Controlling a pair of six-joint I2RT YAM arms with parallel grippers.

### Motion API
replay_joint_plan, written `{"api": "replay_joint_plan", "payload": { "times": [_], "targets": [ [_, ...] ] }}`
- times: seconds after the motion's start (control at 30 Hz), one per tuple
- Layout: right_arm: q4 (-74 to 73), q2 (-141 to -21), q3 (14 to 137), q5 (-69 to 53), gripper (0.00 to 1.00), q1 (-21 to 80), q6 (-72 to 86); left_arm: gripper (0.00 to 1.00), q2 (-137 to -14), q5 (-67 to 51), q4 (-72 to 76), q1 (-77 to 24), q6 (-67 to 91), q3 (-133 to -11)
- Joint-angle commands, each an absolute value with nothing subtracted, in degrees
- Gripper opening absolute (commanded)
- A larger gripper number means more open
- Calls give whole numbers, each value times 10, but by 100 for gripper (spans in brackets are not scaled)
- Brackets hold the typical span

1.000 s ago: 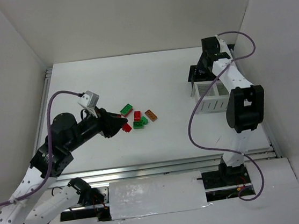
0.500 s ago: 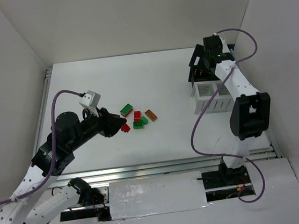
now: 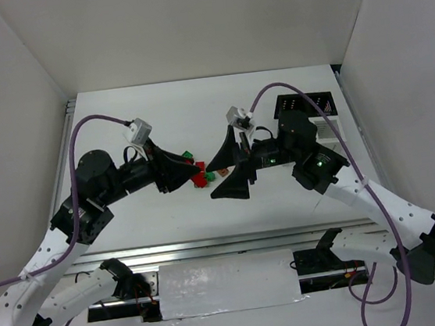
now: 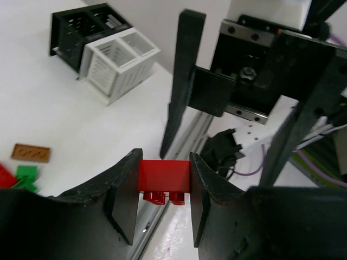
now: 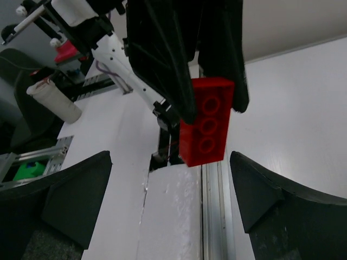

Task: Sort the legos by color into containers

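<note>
Reference thing: the white container [image 4: 120,64], slatted sides, standing on the table [image 3: 141,116].

- The black container [image 4: 80,30] stands against the white container's far side. We see the two touching.
- Left gripper [image 4: 164,162]: jaws clamped on a red lego brick [image 4: 162,177], one pad flat on each of two opposite faces. The brick is held off the table, well to the left of the white container in the top view.
- Right gripper [image 5: 171,160]: jaws wide apart, nothing between them. It also sits well left of the white container and faces the left gripper head-on. In the right wrist view the red brick hangs in line with the gap, clear of both fingers.
- Loose legos lie flat on the table, well left of the white container. We see an orange-brown plate [image 4: 31,153], with a green brick [image 4: 24,174] just beside it.
- In the top view the grippers hide most of this group, so we cannot tell how many pieces it holds.
</note>
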State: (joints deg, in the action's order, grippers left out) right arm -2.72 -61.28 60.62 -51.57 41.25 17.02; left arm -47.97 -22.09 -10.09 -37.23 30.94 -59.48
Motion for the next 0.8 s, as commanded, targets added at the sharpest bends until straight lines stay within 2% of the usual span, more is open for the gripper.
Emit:
{"api": "replay_joint_plan", "payload": {
  "times": [0.0, 0.27, 0.37, 0.4, 0.43, 0.47, 0.5, 0.53, 0.57, 0.6, 0.63, 0.7, 0.73, 0.77],
  "targets": [
    [92, -617, 589, -527, 97, 403, 216, 0, -472, -287, -13, -373, 339, -593],
    [124, -635, 596, -512, 89, 422, 247, 0, -468, -343, 40, -373, 370, -579],
    [134, -649, 615, -513, 77, 435, 264, 0, -471, -342, 50, -374, 368, -573],
    [137, -652, 617, -516, 62, 436, 267, 0, -473, -341, 51, -374, 367, -572],
    [141, -654, 618, -521, 51, 439, 271, 0, -474, -341, 55, -374, 367, -570],
    [146, -659, 619, -523, 33, 442, 275, 0, -475, -340, 55, -374, 367, -570],
    [149, -661, 620, -523, 3, 444, 283, 0, -475, -334, 56, -373, 365, -570],
    [149, -663, 619, -525, 0, 444, 286, 4, -475, -329, 55, -374, 363, -570],
    [150, -665, 617, -526, 0, 444, 285, 13, -475, -317, 51, -374, 360, -572],
    [136, -665, 612, -520, 0, 444, 270, 31, -475, -298, 46, -374, 356, -573],
    [117, -665, 611, -505, 0, 439, 256, 99, -476, -217, 34, -373, 356, -583],
    [23, -669, 622, -396, 0, 420, 221, 100, -488, -103, -56, -373, 357, -614],
    [-3, -685, 627, -349, 0, 380, 222, 100, -513, 35, -110, -373, 361, -676],
    [-50, -698, 655, -216, 0, 354, 229, 100, -527, 105, -233, -373, 372, -710]
  ]
}}
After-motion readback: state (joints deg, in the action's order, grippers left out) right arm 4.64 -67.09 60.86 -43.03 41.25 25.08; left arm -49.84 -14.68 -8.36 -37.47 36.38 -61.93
